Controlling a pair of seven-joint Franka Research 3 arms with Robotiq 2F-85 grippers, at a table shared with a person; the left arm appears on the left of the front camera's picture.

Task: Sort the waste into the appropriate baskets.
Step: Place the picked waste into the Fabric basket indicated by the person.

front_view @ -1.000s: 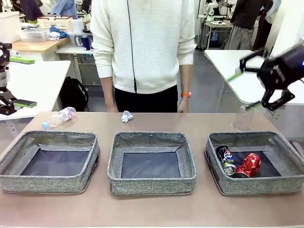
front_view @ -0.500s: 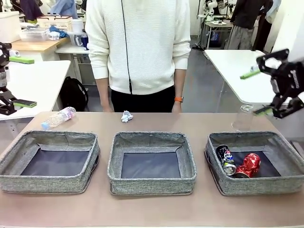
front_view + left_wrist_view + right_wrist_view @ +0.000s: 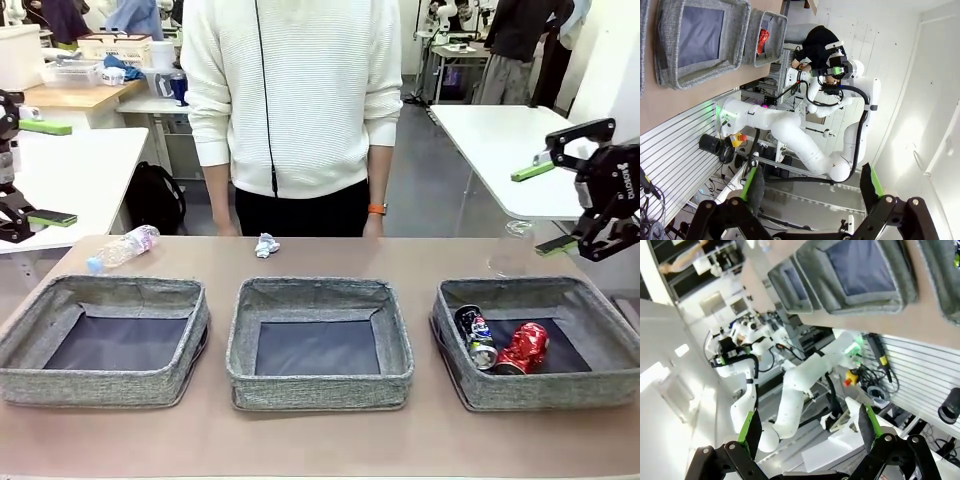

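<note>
- Front view: right gripper (image 3: 542, 208) hangs above the table's (image 3: 320, 440) right end, jaws spread wide, gripping nothing, touching nothing
- left gripper (image 3: 48, 172) sits at the picture's left edge, jaws wide apart too, nothing between them
- crushed red can (image 3: 527, 345) and dark printed can (image 3: 476, 336) lie side by side in the right basket (image 3: 600, 310)
- crumpled white paper ball (image 3: 266, 245) lies beyond the middle basket (image 3: 320, 290); pink-labelled bottle (image 3: 122, 248) lies beyond the left basket (image 3: 100, 290); clear bottle (image 3: 512, 250) stands beyond the right basket
</note>
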